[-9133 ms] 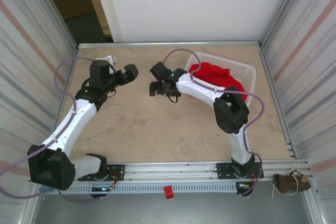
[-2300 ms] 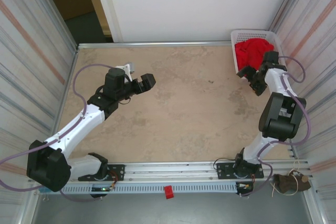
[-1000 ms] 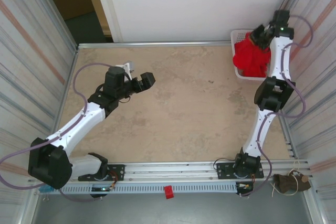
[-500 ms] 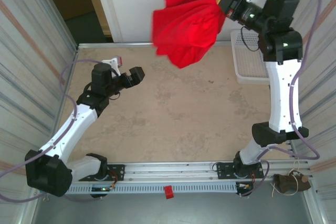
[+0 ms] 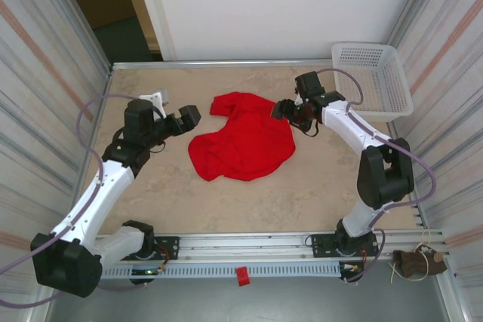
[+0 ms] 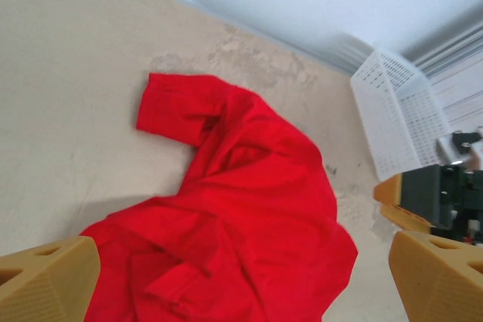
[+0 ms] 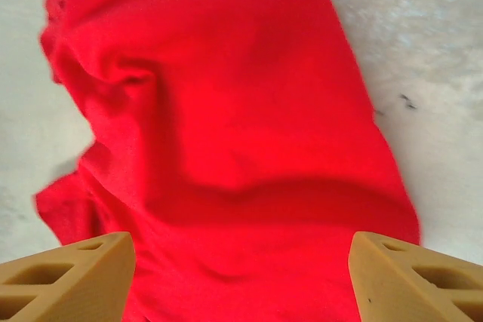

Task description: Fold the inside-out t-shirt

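The inside-out t-shirt [image 5: 243, 139] lies crumpled in a loose red heap on the middle of the table, one sleeve [image 6: 177, 107] sticking out at the back. My right gripper [image 5: 285, 109] hovers at the shirt's right edge, jaws wide apart with nothing between them. In the right wrist view the red cloth [image 7: 226, 126] spreads below the open fingers [image 7: 79, 273]. My left gripper [image 5: 186, 118] stands open just left of the shirt, apart from it. In the left wrist view the t-shirt [image 6: 249, 209] lies ahead of it.
A white lattice basket [image 5: 373, 73] stands at the back right corner, also seen as the basket [image 6: 392, 111] in the left wrist view. Metal walls close in the beige table [image 5: 324, 179] on both sides. Bare surface lies in front of the shirt.
The right arm lifted the shirt out of the basket, swung it through the air to the left and let it drop on the table. Its jaws have opened. The left arm shifted slightly.
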Available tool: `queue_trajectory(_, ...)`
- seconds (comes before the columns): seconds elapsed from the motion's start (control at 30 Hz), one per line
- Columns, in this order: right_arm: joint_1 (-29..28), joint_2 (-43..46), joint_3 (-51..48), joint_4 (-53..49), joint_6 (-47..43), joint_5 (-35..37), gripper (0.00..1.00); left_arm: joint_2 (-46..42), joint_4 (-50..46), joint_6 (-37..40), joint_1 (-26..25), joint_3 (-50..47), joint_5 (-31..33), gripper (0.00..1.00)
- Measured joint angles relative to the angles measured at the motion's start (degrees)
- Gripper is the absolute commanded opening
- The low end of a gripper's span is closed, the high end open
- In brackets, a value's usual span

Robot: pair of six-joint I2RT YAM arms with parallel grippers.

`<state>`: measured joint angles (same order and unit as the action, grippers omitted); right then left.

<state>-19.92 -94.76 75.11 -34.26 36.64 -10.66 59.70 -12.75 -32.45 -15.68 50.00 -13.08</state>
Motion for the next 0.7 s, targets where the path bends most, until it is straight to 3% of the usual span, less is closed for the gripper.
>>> queue_trajectory(0.17, -5.11, 5.11, -0.04, -3.89, -4.20, 5.25, 0.77, 1.05, -2.49, 0.68, 0.00, -1.88, 0.26, 0.99)
queue_trajectory(0.27, -6.34, 6.43, -2.32, -3.61, -4.81, 6.05, 0.77, 4.48, -2.43, 0.13, -0.24, -3.85, -0.24, 0.92)
queue_trajectory(0.5, -2.99, 6.47, -10.93, -3.32, -4.72, 5.97, 0.77, 20.15, -3.26, 2.14, -8.50, -1.75, 4.79, 0.86)
queue_trajectory(0.7, -0.35, 6.47, -13.75, -0.79, -4.13, 4.22, 0.78, 28.79, -2.67, 2.47, -9.66, 1.60, 9.25, 0.85)
